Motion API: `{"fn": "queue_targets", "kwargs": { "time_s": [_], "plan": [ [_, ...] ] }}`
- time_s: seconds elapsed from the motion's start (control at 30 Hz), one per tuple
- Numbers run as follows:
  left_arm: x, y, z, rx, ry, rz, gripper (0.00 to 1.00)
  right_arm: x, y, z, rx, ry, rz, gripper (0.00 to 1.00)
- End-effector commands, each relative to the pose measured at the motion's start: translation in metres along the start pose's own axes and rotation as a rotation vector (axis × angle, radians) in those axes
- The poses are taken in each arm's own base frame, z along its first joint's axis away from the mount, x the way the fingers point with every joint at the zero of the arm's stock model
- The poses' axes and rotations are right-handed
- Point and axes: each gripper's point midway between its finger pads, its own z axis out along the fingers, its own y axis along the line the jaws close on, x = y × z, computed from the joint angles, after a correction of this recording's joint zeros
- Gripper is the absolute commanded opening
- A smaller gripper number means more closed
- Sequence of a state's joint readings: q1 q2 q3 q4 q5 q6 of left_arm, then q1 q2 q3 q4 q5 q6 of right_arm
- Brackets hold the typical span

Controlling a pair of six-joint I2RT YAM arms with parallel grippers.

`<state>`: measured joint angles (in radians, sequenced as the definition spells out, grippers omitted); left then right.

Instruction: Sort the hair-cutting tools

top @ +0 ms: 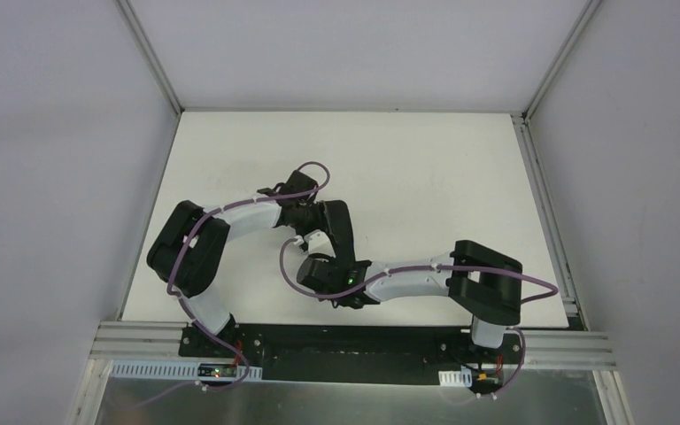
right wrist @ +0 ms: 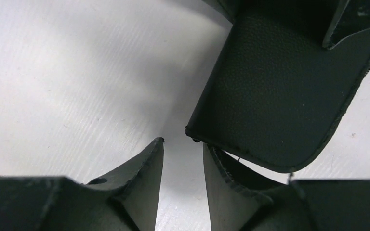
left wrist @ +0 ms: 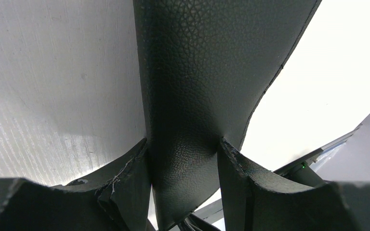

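I've got the case (left wrist: 197,86) wedged between the fingers of the left gripper (left wrist: 183,159), over the middle of the table (top: 407,168), toward its near edge. My right gripper (right wrist: 183,149) sits just on the base side of it, with the case corner right beyond its fingertips.

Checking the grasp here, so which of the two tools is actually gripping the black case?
The left tool: the black case is pinched between its sides. The right tool stands open and empty by the case's corner.

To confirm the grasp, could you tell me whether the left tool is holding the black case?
Yes, the left tool pinches the black case between its fingers.
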<state>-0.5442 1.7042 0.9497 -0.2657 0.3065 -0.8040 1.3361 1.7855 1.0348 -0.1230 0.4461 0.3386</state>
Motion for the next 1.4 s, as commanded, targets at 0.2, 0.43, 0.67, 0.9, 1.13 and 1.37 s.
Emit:
{"fn": "queue_targets", "kwargs": {
  "time_s": [0.2,0.43,0.67,0.9,1.13,1.37],
  "plan": [
    [0.026,0.043,0.015,-0.195,0.080,-0.031,0.32,-0.031,-0.022,0.006,0.170,-0.109,0.021,0.35],
    [0.031,0.045,0.016,-0.205,0.101,-0.038,0.32,-0.044,-0.018,-0.001,0.164,-0.135,0.045,0.33],
    [0.033,0.047,0.017,-0.219,0.120,-0.035,0.32,-0.057,-0.019,-0.009,0.173,-0.166,0.063,0.32],
    [0.033,0.046,0.017,-0.225,0.131,-0.035,0.32,-0.063,-0.019,-0.013,0.174,-0.186,0.073,0.31],
    [0.033,0.045,0.017,-0.225,0.135,-0.039,0.32,-0.065,-0.020,-0.009,0.190,-0.196,0.057,0.30],
    [0.037,0.044,0.016,-0.219,0.141,-0.047,0.32,-0.069,-0.017,0.004,0.208,-0.228,0.055,0.26]
  ]
}}
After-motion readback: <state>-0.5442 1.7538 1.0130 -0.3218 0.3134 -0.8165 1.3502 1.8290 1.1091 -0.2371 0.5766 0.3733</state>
